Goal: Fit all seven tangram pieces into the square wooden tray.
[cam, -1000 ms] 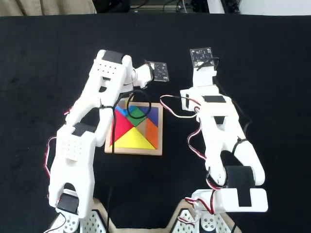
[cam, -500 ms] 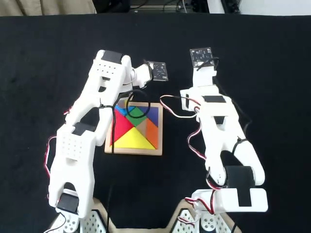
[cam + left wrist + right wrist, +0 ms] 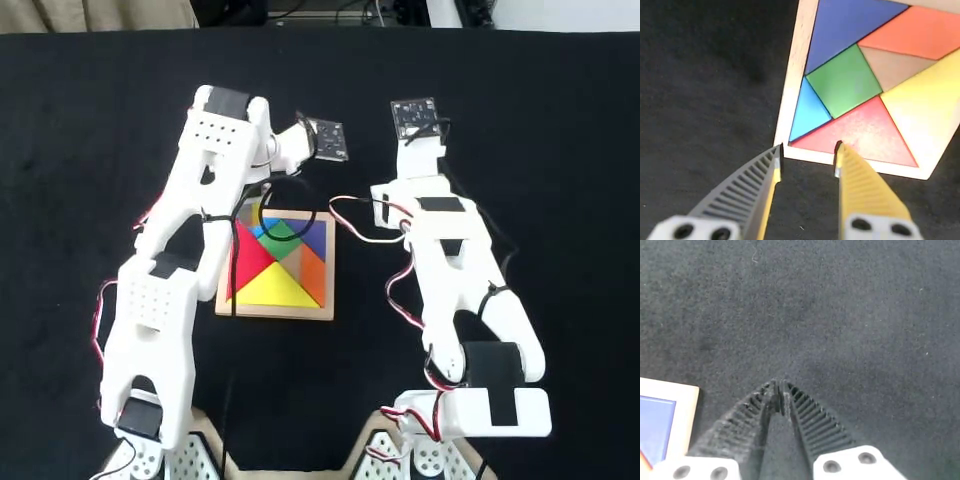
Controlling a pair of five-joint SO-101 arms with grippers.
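While tray [image 3: 275,312] rests on black cloth [image 3: 560,150], beige curtain [image 3: 100,12] behind.

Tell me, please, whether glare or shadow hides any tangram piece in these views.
High view: even light, no glare on the tray; the left arm, not shadow, covers its far-left corner. Left wrist view: glare pales the yellow piece toward the tray's rim, yet every seam reads. Right wrist view: flat light on the cloth and a blue piece.

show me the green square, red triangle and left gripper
green square [image 3: 843,82]: left wrist view, centre of its face
red triangle [image 3: 862,134]: left wrist view, centre of its face
left gripper [image 3: 808,149]: left wrist view, midway between fingertips
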